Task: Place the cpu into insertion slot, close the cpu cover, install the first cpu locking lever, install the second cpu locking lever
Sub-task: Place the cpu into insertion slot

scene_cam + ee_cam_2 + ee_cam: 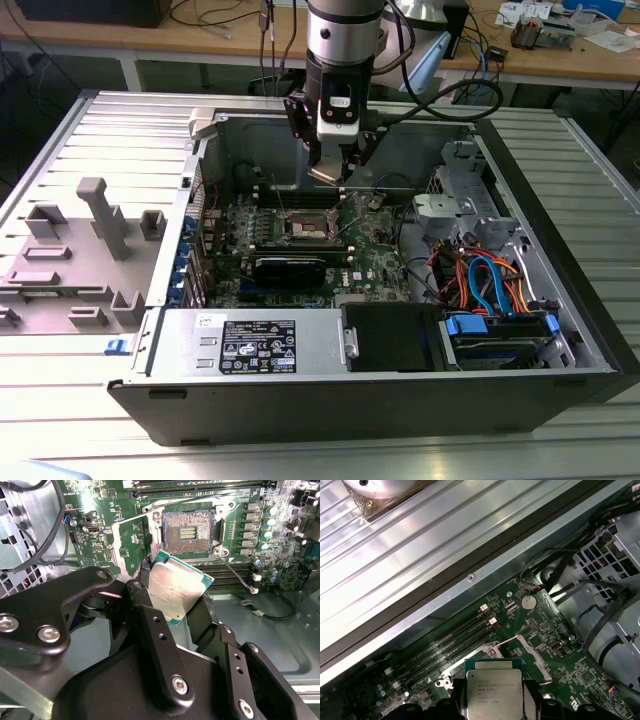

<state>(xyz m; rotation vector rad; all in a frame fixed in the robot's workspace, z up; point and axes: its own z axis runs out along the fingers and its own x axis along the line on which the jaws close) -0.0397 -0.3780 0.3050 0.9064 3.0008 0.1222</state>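
The claw gripped the cpu between its two fingers, up above the open slot, not touching it.

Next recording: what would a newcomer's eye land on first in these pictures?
First, the open computer case lying on its side in the exterior view, with the gripper poised over its motherboard. In the second wrist view the gripper is shut on the cpu, held tilted, clear of the bare insertion slot. Blue and orange cables stand out at the exterior view's right.
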